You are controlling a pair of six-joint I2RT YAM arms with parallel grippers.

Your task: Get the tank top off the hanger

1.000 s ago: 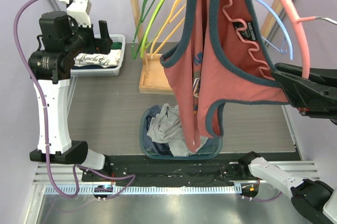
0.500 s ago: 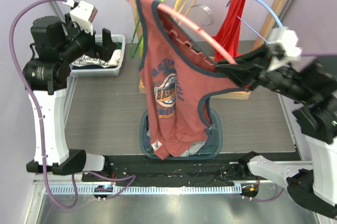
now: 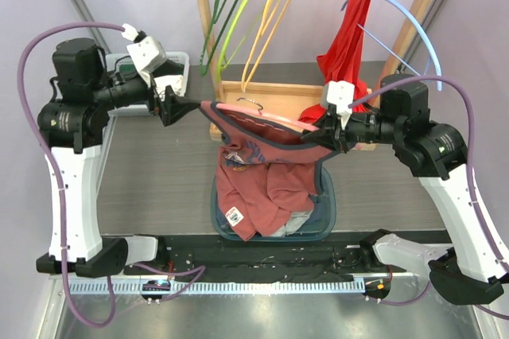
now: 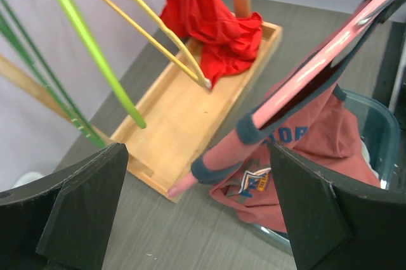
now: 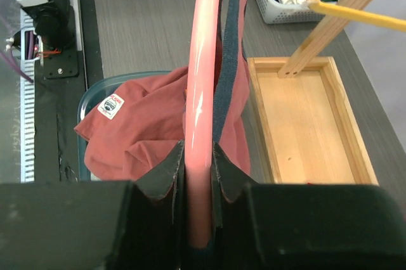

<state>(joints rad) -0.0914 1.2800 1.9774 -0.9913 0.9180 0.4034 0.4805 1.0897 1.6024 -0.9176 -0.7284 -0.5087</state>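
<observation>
A salmon tank top (image 3: 266, 184) with navy trim hangs from a pink hanger (image 3: 254, 114) held nearly level, and its lower part sags into the blue bin (image 3: 328, 212). My right gripper (image 3: 314, 134) is shut on the hanger's right arm; the right wrist view shows its jaws (image 5: 198, 162) pinching the pink bar (image 5: 202, 80), with the navy strap beside it. Just left of the hanger's other end, my left gripper (image 3: 184, 106) is open. In the left wrist view the pink tip (image 4: 181, 186) and the strap (image 4: 219, 163) lie between the wide fingers (image 4: 82, 206), untouched.
Behind the bin stands a wooden rack on a tray base (image 3: 278, 92). It carries green hangers (image 3: 227, 13), a yellow hanger (image 3: 266, 25) and a blue hanger (image 3: 413, 21) holding a red garment (image 3: 346, 52). A white basket (image 3: 181, 59) sits behind the left arm.
My right arm has swung the hanger and tank top down from high up to level over the bin. The left gripper has moved right, up to the hanger's left end.
</observation>
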